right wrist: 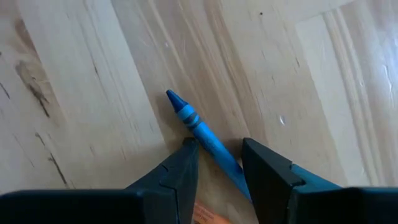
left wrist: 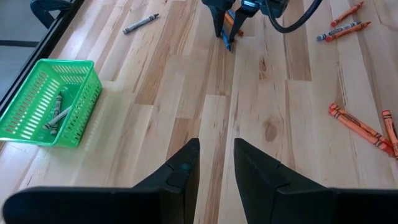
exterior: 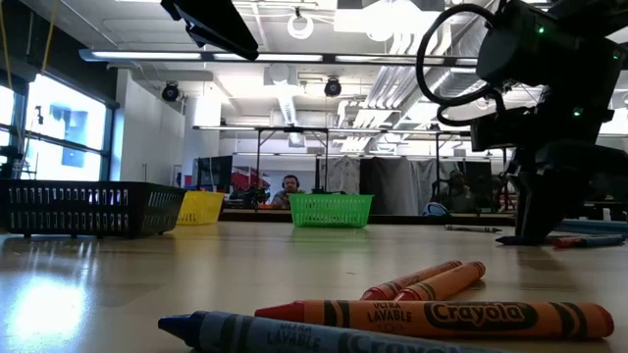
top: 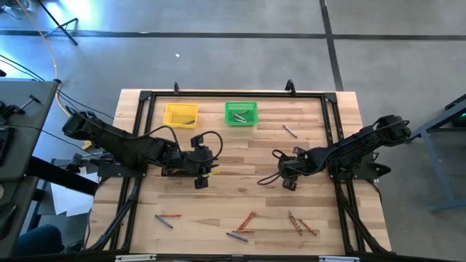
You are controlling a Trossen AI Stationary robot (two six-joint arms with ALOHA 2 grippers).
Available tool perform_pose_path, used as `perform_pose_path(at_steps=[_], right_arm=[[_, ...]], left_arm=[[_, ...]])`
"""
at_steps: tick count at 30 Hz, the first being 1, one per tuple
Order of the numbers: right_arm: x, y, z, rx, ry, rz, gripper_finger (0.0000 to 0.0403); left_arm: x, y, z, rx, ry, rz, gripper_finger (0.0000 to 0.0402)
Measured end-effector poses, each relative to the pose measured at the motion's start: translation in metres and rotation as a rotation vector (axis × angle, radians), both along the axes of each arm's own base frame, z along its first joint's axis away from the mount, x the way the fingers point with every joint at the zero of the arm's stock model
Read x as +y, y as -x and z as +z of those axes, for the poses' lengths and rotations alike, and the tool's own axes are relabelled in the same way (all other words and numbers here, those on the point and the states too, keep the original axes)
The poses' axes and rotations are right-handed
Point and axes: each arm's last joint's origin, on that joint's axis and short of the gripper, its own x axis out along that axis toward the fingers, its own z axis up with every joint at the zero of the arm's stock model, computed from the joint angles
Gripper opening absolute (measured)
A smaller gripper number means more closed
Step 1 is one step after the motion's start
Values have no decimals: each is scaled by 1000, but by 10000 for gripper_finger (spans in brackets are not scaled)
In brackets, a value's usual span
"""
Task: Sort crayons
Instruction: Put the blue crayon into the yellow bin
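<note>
Right gripper (right wrist: 214, 165) is down at the counter (top: 240, 167), middle-right of the high view, its two dark fingers straddling a blue crayon (right wrist: 199, 130). The crayon's long axis runs diagonally between the fingers, pointed tip sticking out ahead of them and the rear end passing back between them out of sight; the fingers stand close on either side, but whether they are already pinching it or just bracketing it cannot be told. An orange bit shows just under the gripper, likely a second crayon. This arm is plainly the nearer one; a lift looks like the coming move, and because the crayon lies skewed, not square across the fingers, it may pivot. Left gripper (left wrist: 214, 165) hovers over bare counter, middle-left, fingers part-spread with a clear gap and nothing between them. Green mesh bin (top: 241, 113) at the far edge holds a few grey sticks; yellow bin (top: 180, 114) sits beside it. Loose crayons lie along the near edge: orange-red ones (top: 249, 220) and grey ones; another grey one (top: 290, 131) lies well apart, nearer the green bin. Crayons are thin paper-wrapped wax cylinders, smooth, prone to roll; the counter is pale wood in planked strips, lightly glossy.
</note>
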Motion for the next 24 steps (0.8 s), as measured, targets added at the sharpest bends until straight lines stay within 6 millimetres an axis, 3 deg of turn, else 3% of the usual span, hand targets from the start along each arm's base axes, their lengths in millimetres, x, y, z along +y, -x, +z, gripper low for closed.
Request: perform_pose_path(at_steps=[7, 17, 24], right_arm=[[0, -1, 0, -8, 4, 41, 109], [-16, -7, 0, -15, -98, 10, 13], [-27, -16, 5, -52, -141, 30, 5]], left_arm=[[0, 0, 0, -1, 0, 0, 85], [0, 0, 0, -1, 0, 0, 85], [0, 0, 0, -1, 0, 0, 85]])
